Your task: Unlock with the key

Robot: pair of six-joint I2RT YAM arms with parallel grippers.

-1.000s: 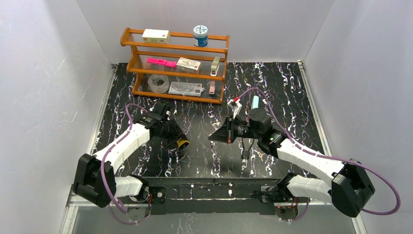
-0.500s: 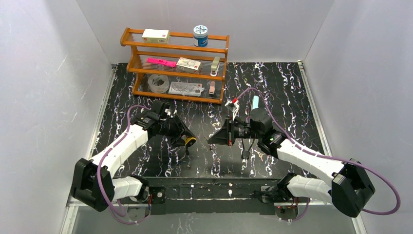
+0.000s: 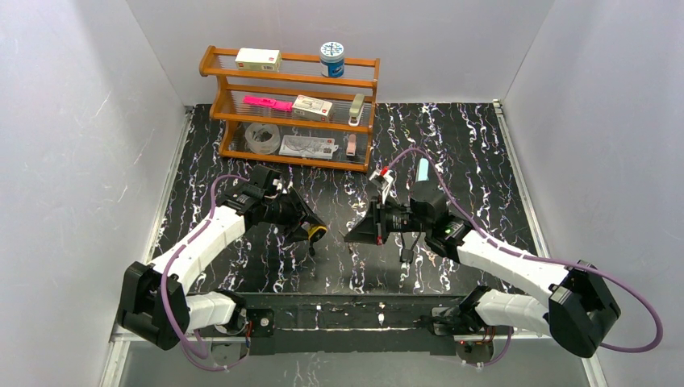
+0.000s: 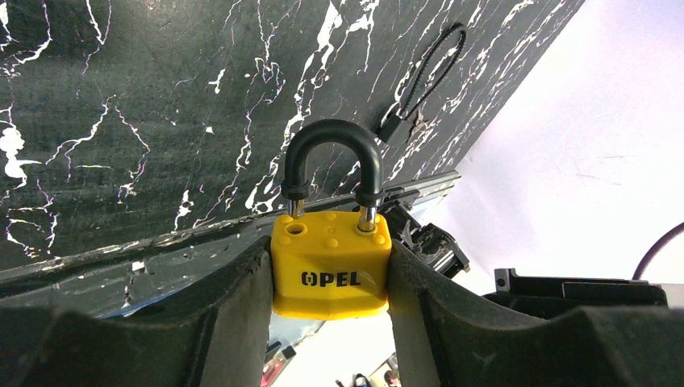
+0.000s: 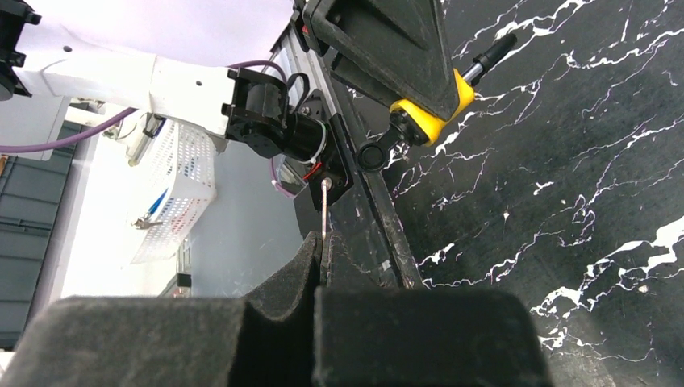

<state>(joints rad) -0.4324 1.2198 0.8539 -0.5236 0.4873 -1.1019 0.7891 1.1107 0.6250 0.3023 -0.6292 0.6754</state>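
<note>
left pincer [image 4: 331, 278] clamping yellow padlock [image 4: 331, 266] marked "opel", right pincer [image 5: 322, 256] pinching thin metal key [image 5: 324, 211]

I see an open lane of bare desk [image 3: 335, 262] between my left claw [image 3: 315, 234] and right claw [image 3: 349, 235]. The wooden rack [image 3: 290, 109] blocks the far left, and a black cord [image 3: 407, 256] lies beside my right arm.

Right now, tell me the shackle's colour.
Black; the shackle shows best in the left wrist view.

A blue-lidded tin [image 3: 331, 59] sits atop the wooden rack [image 3: 300, 78].
</note>
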